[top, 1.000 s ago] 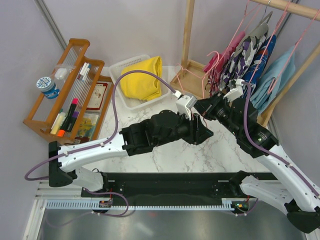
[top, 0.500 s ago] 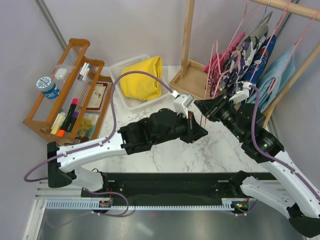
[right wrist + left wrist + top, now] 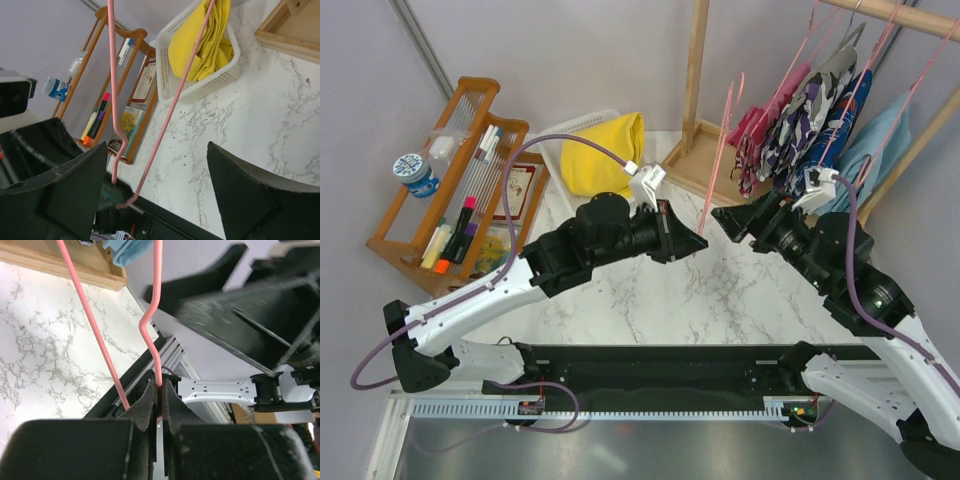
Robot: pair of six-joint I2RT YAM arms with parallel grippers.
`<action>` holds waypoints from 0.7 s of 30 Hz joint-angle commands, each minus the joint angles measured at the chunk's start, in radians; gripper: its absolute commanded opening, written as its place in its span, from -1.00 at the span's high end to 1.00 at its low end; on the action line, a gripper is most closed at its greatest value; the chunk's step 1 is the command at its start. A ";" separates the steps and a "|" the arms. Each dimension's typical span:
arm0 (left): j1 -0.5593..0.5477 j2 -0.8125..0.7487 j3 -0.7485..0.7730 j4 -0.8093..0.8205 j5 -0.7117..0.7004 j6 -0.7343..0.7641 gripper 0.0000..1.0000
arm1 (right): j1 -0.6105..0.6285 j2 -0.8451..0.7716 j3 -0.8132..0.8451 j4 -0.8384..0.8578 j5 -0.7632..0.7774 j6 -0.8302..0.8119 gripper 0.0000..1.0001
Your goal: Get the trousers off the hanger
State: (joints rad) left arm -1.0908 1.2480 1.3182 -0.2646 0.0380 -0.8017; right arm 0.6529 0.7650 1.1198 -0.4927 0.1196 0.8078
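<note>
The left gripper (image 3: 692, 240) is pressed together on the thin wire of a bare pink hanger (image 3: 718, 160). The left wrist view shows the fingers (image 3: 146, 401) pinching the wire just below a kink. From that grip the hanger rises over the marble counter (image 3: 720, 300), leaning slightly to the right, with no cloth on it.

Just right of it sits the right gripper (image 3: 725, 220), its fingers spread wide and touching nothing. In its own view the hanger's two pink wires cross the gap between the fingers without meeting either one.

The yellow trousers (image 3: 605, 155) lie folded in a white basket (image 3: 200, 86) at the far left of the counter, well apart from both grippers. The pink camouflage trousers (image 3: 752, 130) hang at the left end of the row of garments on the wooden rack (image 3: 697, 60) — next to a purple-white camouflage garment (image 3: 810, 110). How they are fastened there cannot be made out.
</note>
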 commanded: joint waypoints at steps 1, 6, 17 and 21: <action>0.092 -0.032 0.003 0.016 0.118 -0.053 0.96 | 0.002 -0.053 0.107 -0.119 0.066 -0.074 -0.81; 0.207 0.029 0.059 0.024 0.285 -0.074 0.96 | 0.004 -0.096 0.144 -0.207 0.110 -0.121 -0.82; 0.344 0.281 0.344 0.082 0.571 -0.163 0.96 | 0.002 -0.170 0.120 -0.267 0.133 -0.108 -0.79; 0.361 0.398 0.498 0.084 0.600 -0.192 0.96 | 0.002 -0.174 0.123 -0.270 0.129 -0.104 -0.79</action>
State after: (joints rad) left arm -0.7464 1.5818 1.6691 -0.2470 0.5419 -0.9318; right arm 0.6525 0.5995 1.2381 -0.7483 0.2344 0.7101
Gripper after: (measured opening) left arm 0.044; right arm 0.898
